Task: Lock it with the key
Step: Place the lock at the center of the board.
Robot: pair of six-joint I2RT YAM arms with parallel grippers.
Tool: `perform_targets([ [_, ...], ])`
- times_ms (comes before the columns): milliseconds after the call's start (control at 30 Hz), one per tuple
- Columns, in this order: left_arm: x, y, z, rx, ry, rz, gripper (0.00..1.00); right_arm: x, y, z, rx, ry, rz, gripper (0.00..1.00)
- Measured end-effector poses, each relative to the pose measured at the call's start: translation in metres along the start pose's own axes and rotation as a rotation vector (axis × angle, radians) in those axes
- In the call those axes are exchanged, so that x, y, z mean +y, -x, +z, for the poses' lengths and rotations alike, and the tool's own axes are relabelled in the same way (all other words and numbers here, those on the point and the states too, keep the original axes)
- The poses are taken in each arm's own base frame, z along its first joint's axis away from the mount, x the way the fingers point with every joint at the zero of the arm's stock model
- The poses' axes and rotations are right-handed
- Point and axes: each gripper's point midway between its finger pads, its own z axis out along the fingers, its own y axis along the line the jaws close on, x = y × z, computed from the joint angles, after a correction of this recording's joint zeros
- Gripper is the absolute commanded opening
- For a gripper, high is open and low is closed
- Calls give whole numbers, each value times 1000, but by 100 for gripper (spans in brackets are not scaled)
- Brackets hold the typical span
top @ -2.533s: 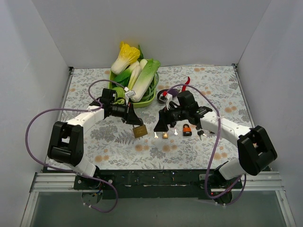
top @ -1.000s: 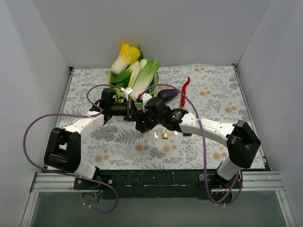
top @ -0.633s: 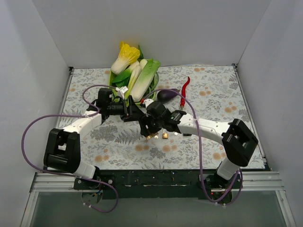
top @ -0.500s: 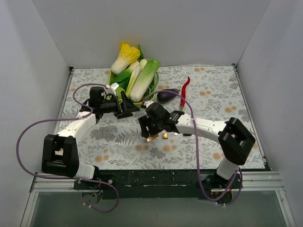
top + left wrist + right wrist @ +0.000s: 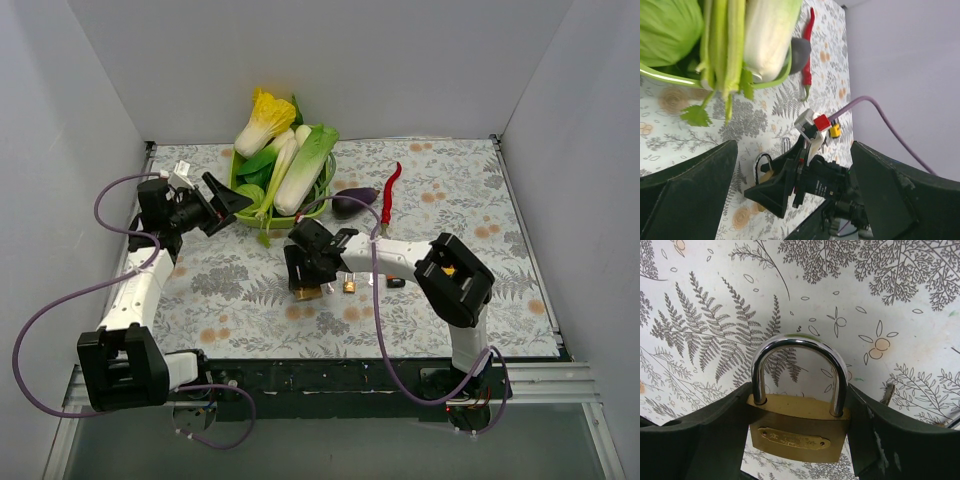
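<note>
"Looking down from above, where do we find the brass padlock (image 5: pixel 307 293)?"

"We see it low on the floral cloth (image 5: pixel 470 200), near the middle, between the fingers of the right gripper (image 5: pixel 303 283). Our right wrist view shows it close up: the brass padlock (image 5: pixel 795 435) stands with its steel shackle (image 5: pixel 797 347) upward and both shackle legs seated in the body."

"How do we read the right gripper (image 5: pixel 797 390)?"

"We see its black fingers (image 5: pixel 720 425) part-way apart and pressed against either side of the brass body, so it has hold of the lock."

"And our left gripper (image 5: pixel 232 205)?"

"It hangs well apart, at the far left, just beside the green basket (image 5: pixel 322 205) of greens. Our left wrist view shows its fingers (image 5: pixel 690 195) spread wide with nothing between them."

"What lies near the lock?"

"We see a small padlock (image 5: pixel 349 286) just to its right, then an orange padlock (image 5: pixel 396 282). We can pick out small silver keys beside them."
</note>
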Motion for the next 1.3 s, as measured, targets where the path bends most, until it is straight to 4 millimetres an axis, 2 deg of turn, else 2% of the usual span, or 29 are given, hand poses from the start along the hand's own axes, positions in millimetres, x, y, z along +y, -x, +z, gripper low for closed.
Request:
perform_targets([
  [33,3,6,-3,-23,14,-9,98,1,2,1,-1,-2,14,11],
  [100,8,14,-7,-54,34,-24,98,2,4,3,-2,-12,36,12],
  [200,11,19,-9,-72,47,-35,98,3,7,5,-5,-30,62,16],
  [300,12,21,-10,-81,53,-41,98,2,9,11,-13,-54,76,24],
  [400,13,22,-11,-85,55,-45,98,3,14,13,-28,-67,94,39],
  [433,14,23,-11,-86,56,-46,98,3,14,14,-28,-69,98,47],
  [500,14,23,-11,-88,57,-46,98,3,15,14,-33,-72,109,50],
  [700,15,24,-12,-92,61,-47,98,3,16,14,-37,-76,133,75],
  [733,15,24,-12,-92,61,-47,98,3,16,14,-37,-76,135,82],
  [933,16,24,-12,-93,62,-49,98,5,18,14,-45,-71,148,87],
  [1300,16,22,-13,-79,65,-50,98,5,20,13,-59,-77,140,89],
])
